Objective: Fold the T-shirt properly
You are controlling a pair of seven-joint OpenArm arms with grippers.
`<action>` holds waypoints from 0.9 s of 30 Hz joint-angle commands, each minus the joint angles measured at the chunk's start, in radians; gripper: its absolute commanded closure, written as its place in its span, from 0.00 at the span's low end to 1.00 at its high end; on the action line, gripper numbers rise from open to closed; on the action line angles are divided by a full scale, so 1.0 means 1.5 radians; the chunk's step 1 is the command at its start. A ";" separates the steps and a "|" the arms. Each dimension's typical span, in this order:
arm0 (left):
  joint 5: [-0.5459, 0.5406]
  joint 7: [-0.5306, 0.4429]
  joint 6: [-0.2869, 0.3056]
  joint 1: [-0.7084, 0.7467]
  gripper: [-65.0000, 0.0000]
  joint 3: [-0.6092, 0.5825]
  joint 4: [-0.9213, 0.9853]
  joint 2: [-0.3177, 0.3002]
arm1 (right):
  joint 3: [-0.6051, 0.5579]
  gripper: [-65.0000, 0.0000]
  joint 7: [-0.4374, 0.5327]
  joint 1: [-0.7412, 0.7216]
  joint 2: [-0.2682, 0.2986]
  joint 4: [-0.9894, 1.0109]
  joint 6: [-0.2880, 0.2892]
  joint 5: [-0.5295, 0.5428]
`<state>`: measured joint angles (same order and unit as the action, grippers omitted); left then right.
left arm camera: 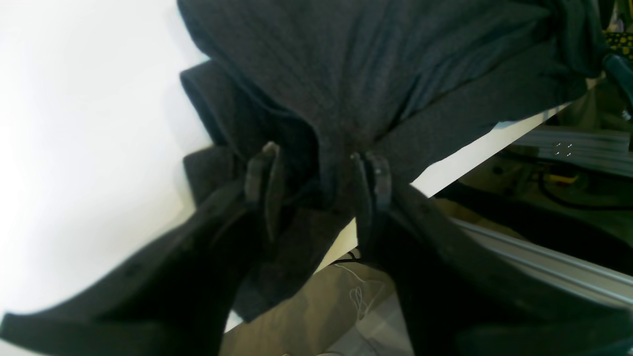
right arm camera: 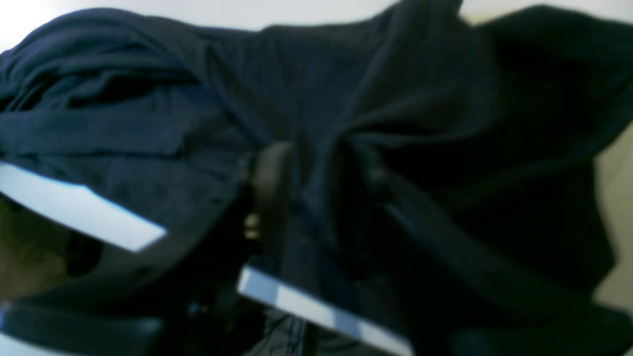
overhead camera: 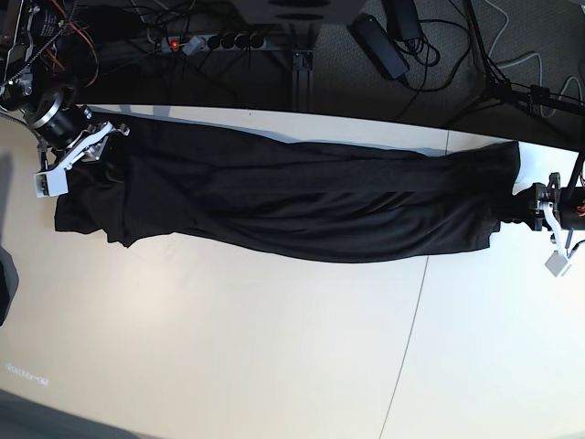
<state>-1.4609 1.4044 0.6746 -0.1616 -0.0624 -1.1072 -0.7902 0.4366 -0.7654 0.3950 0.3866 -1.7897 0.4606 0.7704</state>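
Lab; power strip [overhead camera: 215, 41]; floor cables [overhead camera: 439, 55]

Table [overhead camera: 274, 357]: pale cream top, a thin seam line running from mid-surface down toward the near edge. White edge of the table shows in the left wrist view too, bright and overexposed.

Beyond the far edge, dark floor. Power strip [overhead camera: 215, 41] lying there, one red light lit. Black power brick [overhead camera: 380, 44] near it, to the right. Loose cables [overhead camera: 457, 55] trail across the floor. Metal frame leg [overhead camera: 300, 69] stands behind the table's far edge.

Left wrist view, below the table edge: aluminium rail [left arm camera: 544, 262], white cord [left arm camera: 358, 296] on the floor.
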 commanded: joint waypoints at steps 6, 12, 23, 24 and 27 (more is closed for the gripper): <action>-0.015 -0.017 0.016 -0.012 0.59 0.043 -0.009 -0.026 | 0.014 0.63 0.011 -0.001 -0.009 -0.028 0.045 0.016; -0.015 -0.023 0.016 -0.012 0.59 0.095 -0.009 -0.030 | 0.038 0.67 0.009 -0.001 -0.016 -0.112 0.045 0.028; -0.015 -0.058 0.016 0.005 0.48 0.121 -0.008 -0.029 | 0.030 1.00 0.101 -0.033 -0.016 -0.099 0.045 -0.092; -0.015 -0.068 0.016 0.012 0.46 0.121 -0.008 -0.029 | 0.030 1.00 0.101 -0.040 -0.016 -0.080 0.045 -0.092; 0.004 -0.102 0.016 0.038 0.44 0.121 -0.008 -0.026 | 0.030 1.00 0.101 -0.061 -0.015 -0.011 0.045 -0.080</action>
<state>-1.4387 1.2629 0.6746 -0.0906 0.1101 -1.1072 -0.8028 0.4755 -0.6353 0.3096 0.3489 -1.7893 0.4606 0.6399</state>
